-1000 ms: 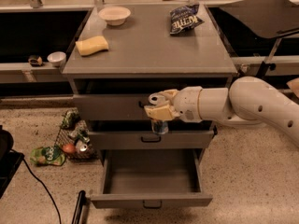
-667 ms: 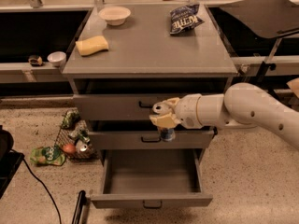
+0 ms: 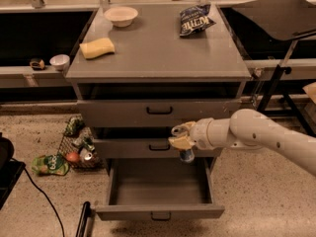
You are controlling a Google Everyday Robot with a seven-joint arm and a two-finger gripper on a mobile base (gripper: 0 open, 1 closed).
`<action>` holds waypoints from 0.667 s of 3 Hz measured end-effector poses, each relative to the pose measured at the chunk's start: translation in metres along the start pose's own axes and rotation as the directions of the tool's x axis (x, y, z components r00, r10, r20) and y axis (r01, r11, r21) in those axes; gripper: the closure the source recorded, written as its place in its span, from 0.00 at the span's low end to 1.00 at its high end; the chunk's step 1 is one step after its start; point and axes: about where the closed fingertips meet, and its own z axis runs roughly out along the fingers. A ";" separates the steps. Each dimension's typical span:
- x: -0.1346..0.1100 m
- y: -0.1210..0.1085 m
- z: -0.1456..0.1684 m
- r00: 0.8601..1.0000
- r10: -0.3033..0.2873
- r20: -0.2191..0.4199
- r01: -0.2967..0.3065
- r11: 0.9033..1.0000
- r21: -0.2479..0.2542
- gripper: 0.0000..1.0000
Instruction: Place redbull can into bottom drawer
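My gripper [image 3: 181, 138] is at the end of the white arm that reaches in from the right. It is shut on the redbull can [image 3: 186, 155], whose blue-and-silver lower part hangs below the fingers. The can is held upright in front of the middle drawer, above the right rear part of the bottom drawer [image 3: 159, 187]. The bottom drawer is pulled out and open, and its grey inside shows nothing in it.
On the cabinet top [image 3: 158, 53] lie a white bowl [image 3: 121, 16], a yellow sponge [image 3: 97, 48] and a dark blue chip bag [image 3: 195, 19]. The top drawer [image 3: 159, 111] is shut. A wire basket with litter [image 3: 76, 146] stands on the floor at left.
The gripper has moved right and down with the can, from in front of the top drawer to in front of the middle drawer, above the open bottom drawer.
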 end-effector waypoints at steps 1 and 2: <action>0.037 -0.007 0.026 0.999 0.052 -0.014 -0.053 0.999 -0.014 1.00; 0.037 -0.007 0.026 0.999 0.052 -0.014 -0.053 0.999 -0.014 1.00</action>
